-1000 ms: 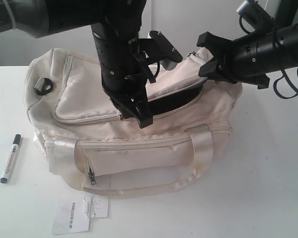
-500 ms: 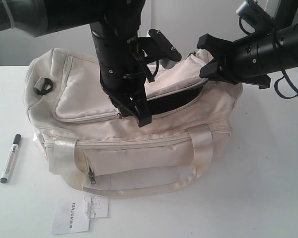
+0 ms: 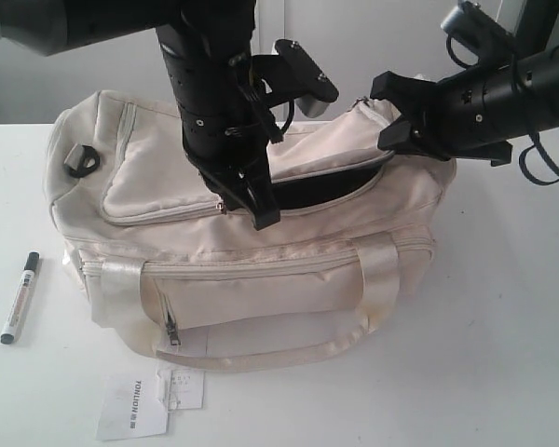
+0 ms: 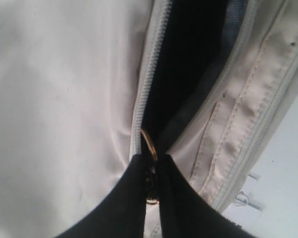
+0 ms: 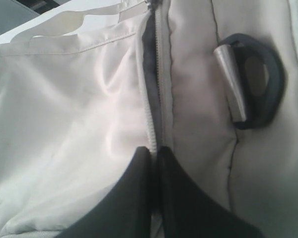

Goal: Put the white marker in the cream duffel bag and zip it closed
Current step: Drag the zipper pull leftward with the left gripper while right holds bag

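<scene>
Holding the half-open cream duffel bag (image 3: 261, 289), left fingers (image 4: 131, 198) clamp its zip pull (image 4: 149, 145), right fingers (image 5: 139, 198) its seam (image 5: 159, 119)

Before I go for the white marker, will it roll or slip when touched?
The white marker is a slim round barrel lying flat on the smooth table, so a sideways nudge would probably roll it. It looks rigid and light; the smooth barrel may slip unless pinched squarely.
</scene>
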Tool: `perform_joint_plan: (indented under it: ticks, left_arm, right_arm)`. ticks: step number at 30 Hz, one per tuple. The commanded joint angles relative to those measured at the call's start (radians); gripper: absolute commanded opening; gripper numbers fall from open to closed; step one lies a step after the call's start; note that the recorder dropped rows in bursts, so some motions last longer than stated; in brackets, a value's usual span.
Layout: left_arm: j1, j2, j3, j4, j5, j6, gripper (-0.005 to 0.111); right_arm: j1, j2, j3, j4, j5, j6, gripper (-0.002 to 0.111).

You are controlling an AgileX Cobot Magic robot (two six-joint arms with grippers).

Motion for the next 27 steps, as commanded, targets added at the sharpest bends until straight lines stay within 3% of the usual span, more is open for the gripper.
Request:
perform_joint_plan:
  ticks: [1, 14, 17, 23, 27]
  left_arm:
    - [0.004, -0.028, 0.001, 0.008, 0.095, -0.001, 0.0]
    - [0.004, -0.085, 0.001, 0.012, 0.095, 0.001, 0.0]
    - [0.004, -0.085, 0.001, 0.012, 0.095, 0.001, 0.0]
    - [0.004, -0.085, 0.001, 0.011, 0.095, 0.004, 0.0]
    - [0.004, -0.085, 0.001, 0.011, 0.095, 0.004, 0.0]
  right_arm:
    - [-0.003, -0.018, -0.003, -0.021, -0.052, -0.018, 0.0]
    - [-0.003, -0.023, -0.003, -0.046, -0.005, -0.059, 0.002]
    - [-0.003, -0.035, -0.008, -0.054, 0.024, -0.087, 0.013]
    - [-0.003, -0.069, -0.055, -0.082, 0.118, -0.108, 0.051]
    - [-0.003, -0.131, -0.08, -0.157, 0.142, -0.108, 0.055]
